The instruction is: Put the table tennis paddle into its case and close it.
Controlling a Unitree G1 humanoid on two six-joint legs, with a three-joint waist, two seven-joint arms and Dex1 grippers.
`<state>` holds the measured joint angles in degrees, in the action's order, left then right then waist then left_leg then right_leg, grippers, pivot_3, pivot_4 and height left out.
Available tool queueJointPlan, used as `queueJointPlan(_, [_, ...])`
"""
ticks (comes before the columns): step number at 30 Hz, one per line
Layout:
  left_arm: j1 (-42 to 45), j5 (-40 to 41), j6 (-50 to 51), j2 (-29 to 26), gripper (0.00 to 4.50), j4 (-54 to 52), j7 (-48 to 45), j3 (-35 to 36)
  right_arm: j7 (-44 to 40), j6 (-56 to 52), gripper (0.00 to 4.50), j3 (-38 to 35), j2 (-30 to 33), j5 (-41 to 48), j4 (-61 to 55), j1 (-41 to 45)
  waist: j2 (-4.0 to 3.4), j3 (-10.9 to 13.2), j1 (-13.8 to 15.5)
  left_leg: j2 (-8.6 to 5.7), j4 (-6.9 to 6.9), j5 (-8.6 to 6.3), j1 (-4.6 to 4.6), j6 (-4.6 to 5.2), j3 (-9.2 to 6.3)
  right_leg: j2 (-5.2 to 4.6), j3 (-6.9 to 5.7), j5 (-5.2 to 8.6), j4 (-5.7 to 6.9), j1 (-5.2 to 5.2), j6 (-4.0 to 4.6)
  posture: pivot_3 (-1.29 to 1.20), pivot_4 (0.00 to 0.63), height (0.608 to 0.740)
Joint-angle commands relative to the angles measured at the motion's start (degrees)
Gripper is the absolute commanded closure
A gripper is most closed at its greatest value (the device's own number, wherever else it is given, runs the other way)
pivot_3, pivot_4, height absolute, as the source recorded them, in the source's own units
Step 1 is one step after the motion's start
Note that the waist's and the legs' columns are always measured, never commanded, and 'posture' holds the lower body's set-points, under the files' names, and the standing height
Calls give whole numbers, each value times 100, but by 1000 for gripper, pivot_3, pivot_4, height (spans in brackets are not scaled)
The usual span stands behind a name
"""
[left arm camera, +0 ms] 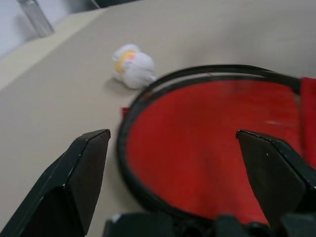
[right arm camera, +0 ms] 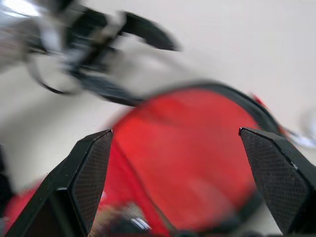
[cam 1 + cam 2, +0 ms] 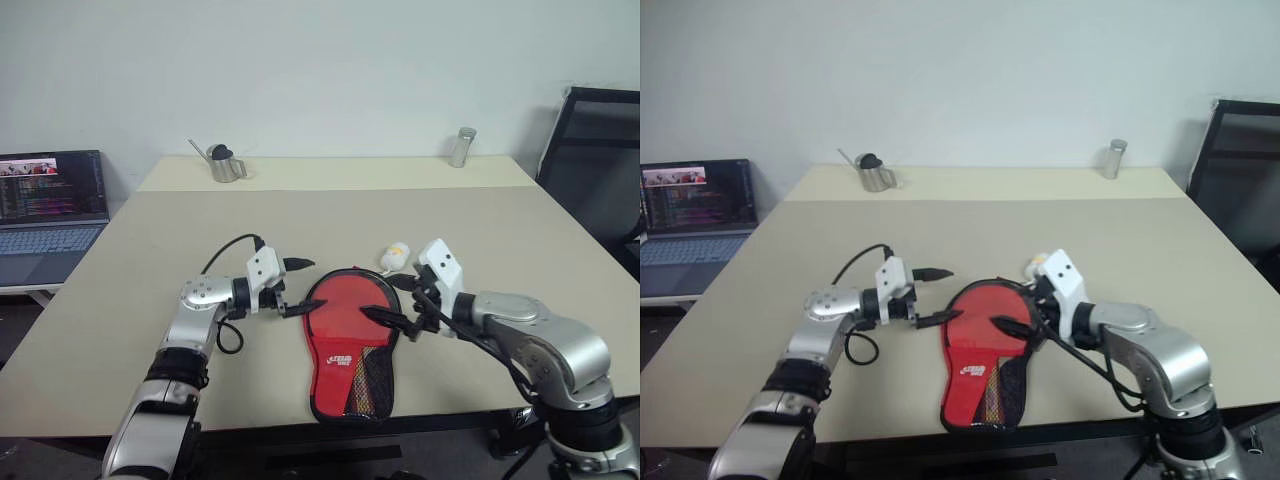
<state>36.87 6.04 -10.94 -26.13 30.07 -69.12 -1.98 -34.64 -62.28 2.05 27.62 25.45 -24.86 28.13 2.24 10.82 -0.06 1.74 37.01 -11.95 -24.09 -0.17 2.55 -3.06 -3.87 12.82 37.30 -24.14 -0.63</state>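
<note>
I see the case (image 3: 350,345) lying between my left gripper (image 3: 297,287) and right gripper (image 3: 392,302), both wide open and empty. The paddle seems already inside; closing it comes next.

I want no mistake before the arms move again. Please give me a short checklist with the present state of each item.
1. Left gripper open, holding nothing: ok.
2. Right gripper open, holding nothing: ok.
3. Case lies flat on the table, red side up, between both grippers: ok.
4. Paddle fully inside the case: cannot tell.
5. Case closed all round its black edge: cannot tell.
6. Small white toy lies beside the case's round end, not on it: ok.
</note>
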Motion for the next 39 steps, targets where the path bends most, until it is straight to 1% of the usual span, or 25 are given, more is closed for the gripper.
queueJointPlan(1, [30,157,169,26,49,-487,101,-58,129,249,0,-207,73,-79,307,90,0,0,2,0,0,0,1,0,1,0,1,0,2,0,1,0,150,740])
queueJointPlan(4, [157,105,165,127,49,-338,125,-181,-15,435,0,-222,191,-30,473,236,-1,0,4,-1,-1,0,3,0,7,3,6,0,1,0,0,0,150,740])
queueJointPlan(7, [342,36,177,213,49,-80,24,-363,-383,1061,0,-57,586,-289,851,523,-1,1,6,-6,-1,0,-1,0,11,3,5,-1,-5,-1,-1,0,150,740])
queueJointPlan(10, [478,-70,90,292,49,251,26,-539,-786,2486,0,493,1163,-1180,1671,916,-1,1,5,-10,1,0,2,1,22,3,0,-5,-10,-1,-9,0,150,740])
queueJointPlan(11, [502,-80,85,312,49,313,30,-571,-879,2836,0,618,1269,-1377,1875,990,-1,1,4,-10,0,0,2,1,24,3,-1,-6,-12,0,-10,0,150,740])
queueJointPlan(12, [530,-115,45,353,49,397,59,-610,-976,3403,0,841,1401,-1728,2247,1139,-1,1,3,-9,-1,-1,3,2,28,4,1,-6,-14,0,-11,0,150,740])
queueJointPlan(15, [559,-176,-24,454,49,532,135,-691,-1166,5035,0,1517,1606,-2745,3382,1571,-1,1,-14,-6,-4,-3,4,5,50,7,5,-6,-18,-3,-11,0,150,740])
queueJointPlan(17, [551,-197,-35,494,49,533,167,-717,-1051,6185,0,1949,1623,-3450,4157,1844,0,2,-18,-6,-5,-3,4,6,61,8,8,-6,-17,-6,-11,0,150,740])
queueJointPlan(21, [543,-214,-9,533,49,516,235,-719,-380,7817,0,2583,1395,-4652,5667,2498,-3,4,-29,-4,-5,-3,5,6,69,10,12,-6,-13,-9,-10,0,150,740])
queueJointPlan(24, [529,-218,16,538,49,479,297,-723,122,8539,0,2864,1082,-5240,6659,3032,-4,5,-36,-3,-4,-3,7,5,75,9,18,-6,-10,-11,-10,0,150,740])
queueJointPlan(29, [520,-227,57,567,49,422,344,-744,793,9144,0,3142,559,-5908,7838,3722,-5,5,-39,-1,-6,-2,8,4,76,8,19,-7,-7,-12,-7,0,150,740])
queueJointPlan(30, [518,-227,64,572,49,409,352,-748,916,9237,0,3201,477,-6025,8004,3812,-5,5,-37,-1,-6,-2,8,4,76,8,19,-9,-7,-11,-5,0,150,740])
queueJointPlan(31, [513,-225,74,577,49,387,360,-753,1036,9328,0,3275,393,-6157,8163,3901,-5,5,-37,-2,-5,-2,8,4,76,7,19,-22,-7,-11,17,0,150,740])
queueJointPlan(39, [517,-254,116,602,49,333,384,-787,1746,9651,0,3878,-105,-7092,9147,4381,-7,6,-40,-4,-5,-2,9,4,76,4,21,-22,-4,-11,18,0,150,740])
